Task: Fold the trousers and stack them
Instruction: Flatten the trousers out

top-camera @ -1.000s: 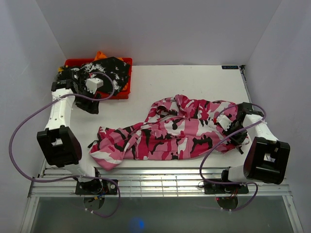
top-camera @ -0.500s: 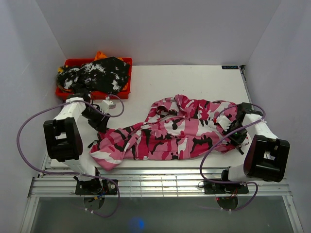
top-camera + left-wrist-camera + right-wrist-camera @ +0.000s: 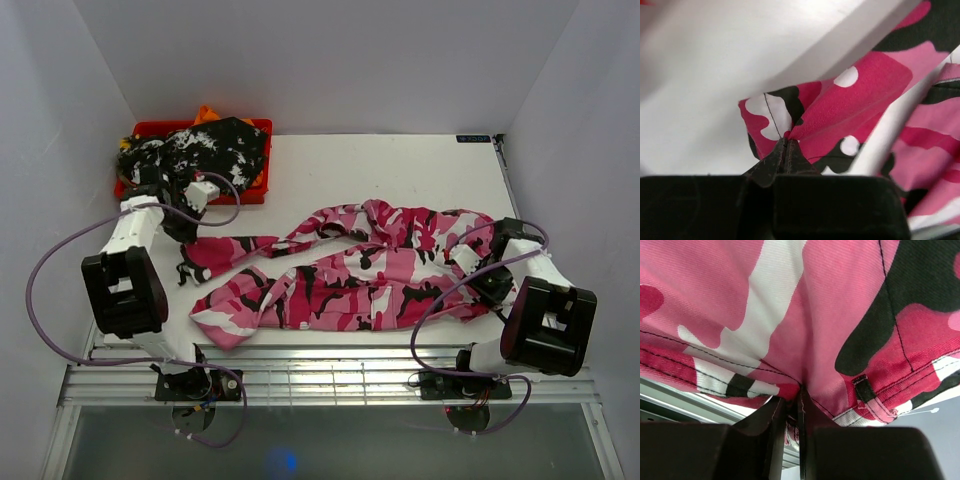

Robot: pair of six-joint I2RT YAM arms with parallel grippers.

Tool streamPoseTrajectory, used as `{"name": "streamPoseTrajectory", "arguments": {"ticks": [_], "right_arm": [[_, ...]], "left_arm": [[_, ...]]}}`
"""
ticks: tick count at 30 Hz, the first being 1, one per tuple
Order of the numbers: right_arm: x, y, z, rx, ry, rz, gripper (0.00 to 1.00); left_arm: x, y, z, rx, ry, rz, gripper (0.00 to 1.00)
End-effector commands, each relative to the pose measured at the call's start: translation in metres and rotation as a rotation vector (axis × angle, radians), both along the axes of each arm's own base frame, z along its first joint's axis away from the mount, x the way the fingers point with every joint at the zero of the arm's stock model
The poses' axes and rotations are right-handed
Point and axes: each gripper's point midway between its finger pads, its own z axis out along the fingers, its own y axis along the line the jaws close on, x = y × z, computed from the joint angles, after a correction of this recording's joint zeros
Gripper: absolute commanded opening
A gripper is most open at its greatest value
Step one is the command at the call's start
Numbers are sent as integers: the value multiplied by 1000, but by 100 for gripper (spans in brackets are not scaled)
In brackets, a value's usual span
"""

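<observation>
Far left, back corner of the table: a red bin holds a black-and-white mottled garment, heaped above the rim and spilling over the front edge. A bit of orange cloth shows behind it.

Just in front of the bin, the left gripper has its fingers pressed together on the end of one leg of the pink camouflage trousers. In the left wrist view the cloth fans out from the closed tips in a pleat of pink, white and black. This end is lifted clear of the table.

The trousers lie across the middle of the table. They run left to right with the two legs apart. The upper leg runs from the left gripper toward the centre. The lower leg lies nearer the arm bases, its end loose at front left. Both legs are wrinkled, and the cloth bunches at the upper right.

Right side: the right gripper is closed on the trousers' right end. The right wrist view shows it pinching a stitched edge just beside a belt loop, with the cloth draped over the fingers.

Purple cables loop off both arms.
</observation>
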Motion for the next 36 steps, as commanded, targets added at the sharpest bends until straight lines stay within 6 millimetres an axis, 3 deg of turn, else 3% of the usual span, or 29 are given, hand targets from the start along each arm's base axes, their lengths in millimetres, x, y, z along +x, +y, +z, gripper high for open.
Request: {"name": "streamPoseTrajectory", "arguments": {"ticks": [1,3,5,9,11,12,13,15,16,17,19,21,22,25,26,27,28,30,36], "right_arm": [[-8,-13,4,-52,15,88,8],[-10,-14,3,-54,15,88,8],[-14,-14,2,-55,24,90,8],[-19,-13,1,-45,32,95,9],[-23,-1,6,21,33,106,25],[-15,1,15,36,6,106,34],[-11,9,21,81,-17,110,59],[-6,27,36,182,-43,104,76],[10,29,56,202,-97,103,89],[9,44,65,292,-86,94,91],[26,55,94,361,-140,86,93],[28,74,108,479,-124,57,93],[39,75,120,495,-159,45,93],[72,73,122,526,-195,-114,92],[81,69,120,516,-204,-162,91],[89,63,118,500,-212,-203,87],[105,58,116,486,-244,-283,86],[116,43,103,430,-237,-356,81],[143,18,76,348,-273,-507,80]], "left_arm": [[60,48,94,154,-381,109,0],[72,56,135,196,-535,126,0],[72,55,168,222,-667,111,0],[56,43,195,258,-841,21,0],[44,33,190,262,-875,-50,0],[29,29,172,295,-860,-130,0],[22,26,161,307,-850,-164,0],[3,24,125,329,-780,-223,0],[-2,25,112,337,-746,-232,0],[-7,30,100,351,-706,-219,0],[-13,34,74,345,-629,-195,0],[-15,40,55,341,-560,-156,0],[-17,40,50,329,-528,-136,0],[-20,39,44,309,-489,-120,14],[-20,39,46,305,-495,-112,21],[-19,38,49,299,-501,-107,41],[-18,36,52,287,-511,-100,50],[-14,35,65,261,-538,-54,64],[0,18,108,93,-584,71,77]]}}
